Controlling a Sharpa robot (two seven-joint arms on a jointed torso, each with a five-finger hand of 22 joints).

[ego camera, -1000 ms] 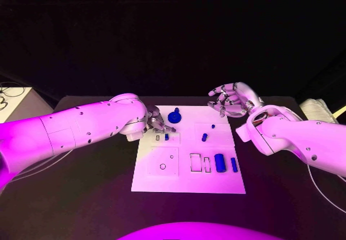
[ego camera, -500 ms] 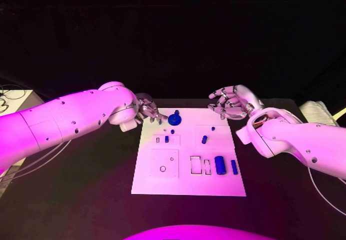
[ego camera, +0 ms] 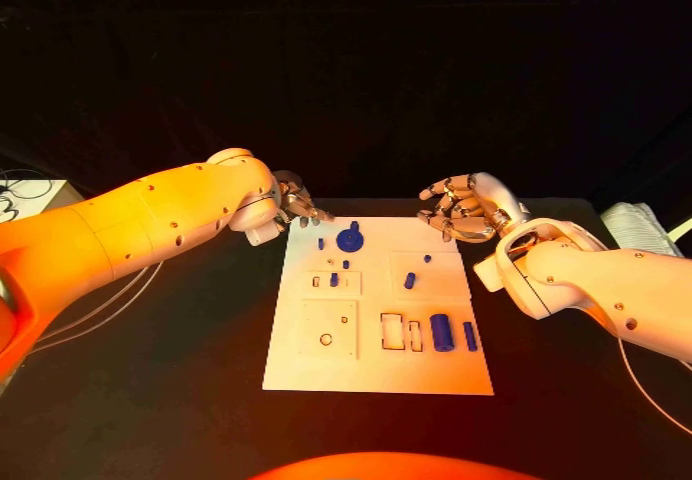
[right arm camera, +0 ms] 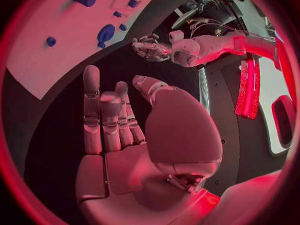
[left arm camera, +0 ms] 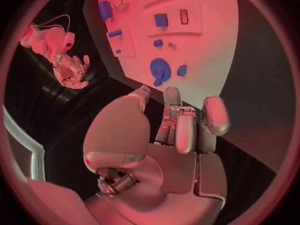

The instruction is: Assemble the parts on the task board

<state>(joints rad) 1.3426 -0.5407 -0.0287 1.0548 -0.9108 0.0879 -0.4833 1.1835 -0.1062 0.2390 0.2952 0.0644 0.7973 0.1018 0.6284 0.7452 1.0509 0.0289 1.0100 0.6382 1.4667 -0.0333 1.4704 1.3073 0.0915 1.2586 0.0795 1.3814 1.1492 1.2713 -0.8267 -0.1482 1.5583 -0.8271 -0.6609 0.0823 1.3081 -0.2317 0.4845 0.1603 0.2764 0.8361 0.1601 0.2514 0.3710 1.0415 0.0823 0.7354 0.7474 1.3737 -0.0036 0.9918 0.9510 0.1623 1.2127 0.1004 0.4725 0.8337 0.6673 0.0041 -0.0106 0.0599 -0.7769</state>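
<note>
Black worktop (ego camera: 173, 400), dark backdrop; white task board (ego camera: 378, 370) lies centre.

Item 1, left hand (ego camera: 296, 203): hovers off board's far-left corner, fingers (left arm camera: 185, 130) curled in, grasping nothing.
Item 2, right hand (ego camera: 462, 208): above far-right corner, fingers (right arm camera: 92, 110) loosely spread, released, nothing held.
Item 3, parts, all on board: round knobbed piece (ego camera: 349, 239) near far edge; small peg (ego camera: 320, 243) just beside it; short block (ego camera: 333, 280) at left-mid recess; slanted peg (ego camera: 410, 280) mid-right; two long bars (ego camera: 441, 331) near right edge, next to open slots (ego camera: 391, 330).

Risks (est.): small pegs sit close together; a wide many-fingered grab could knock a neighbour or shove board askew. Curled left fingers must open before descent, else they strike the knobbed piece. Both hands at far edge may crowd each other.

Room: near half of board and worktop on both sides open for approach; far corners tight.
</note>
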